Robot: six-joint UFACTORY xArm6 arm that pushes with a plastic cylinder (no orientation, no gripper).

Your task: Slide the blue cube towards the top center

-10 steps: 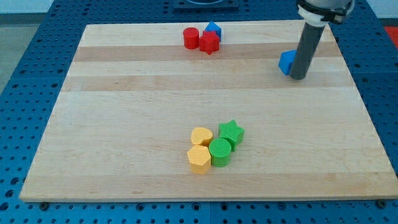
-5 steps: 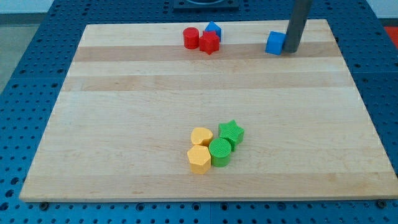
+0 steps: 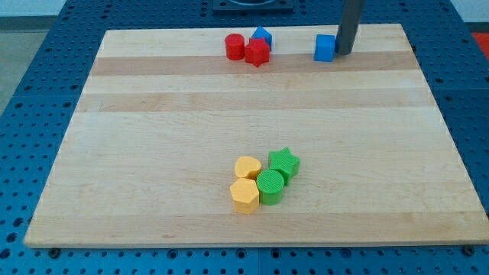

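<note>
The blue cube (image 3: pixel 325 47) sits near the view's top, right of centre, on the wooden board (image 3: pixel 153 153). My tip (image 3: pixel 344 53) stands right against the cube's right side, touching it. The dark rod rises from there out of the view's top.
A red cylinder (image 3: pixel 234 46), a red star-like block (image 3: pixel 257 53) and a small blue triangular block (image 3: pixel 262 36) cluster at the top centre, left of the cube. Near the bottom centre lie a yellow heart (image 3: pixel 247 167), a yellow hexagon (image 3: pixel 244 195), a green cylinder (image 3: pixel 270 186) and a green star (image 3: pixel 284 162).
My tip has pushed the blue cube up and to the left, from the right side of the board to near the top edge. The other blocks have not moved.
</note>
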